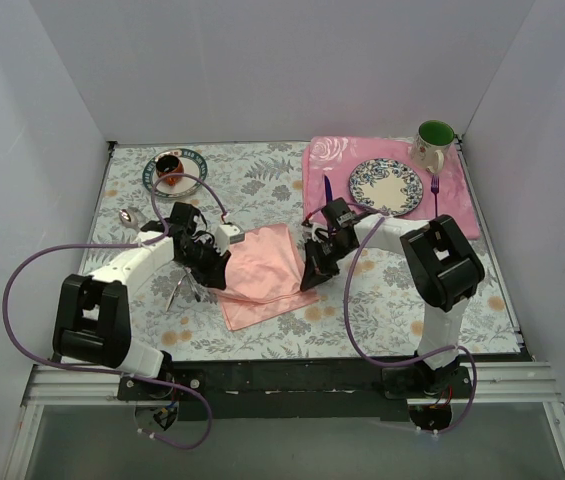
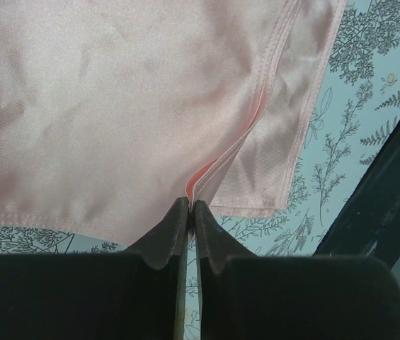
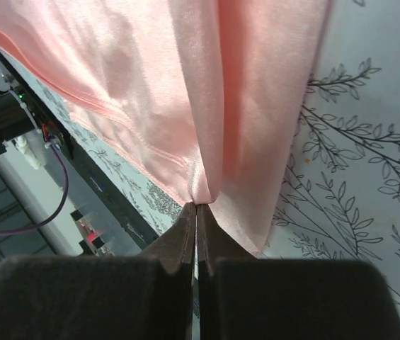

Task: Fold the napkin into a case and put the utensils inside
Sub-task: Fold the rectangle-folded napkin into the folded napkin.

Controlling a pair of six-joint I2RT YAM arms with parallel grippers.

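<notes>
Both hands are closed tight on cloth. Left hand [image 1: 212, 264] nips the stacked hems at the 9 o'clock edge of the napkin [image 1: 262, 268], and right hand [image 1: 313, 271] nips a gathered pleat at its 3 o'clock edge. The napkin lies on the bench [image 1: 382, 312] directly between them, already doubled, with the top layer's near edge held up. A top layer covers most of it, and a strip of the lower layer shows along the 6 o'clock side.

What matters now is that I hold opposite ends of one edge, the top layer's 6 o'clock edge. I judge that any crease I make will run from 9 to 3 o'clock between my hands. Both hands would carry the edge together toward 12 or 6 o'clock.

From my left wrist I see several layers meeting at my fingertips, so that side could slip apart if I pull unevenly.

The utensils [image 1: 179, 291] lie under my left forearm, at about 8 o'clock from the napkin. A spoon [image 1: 127, 214] lies farther out at 10 o'clock. My left hand is nearer both.
</notes>
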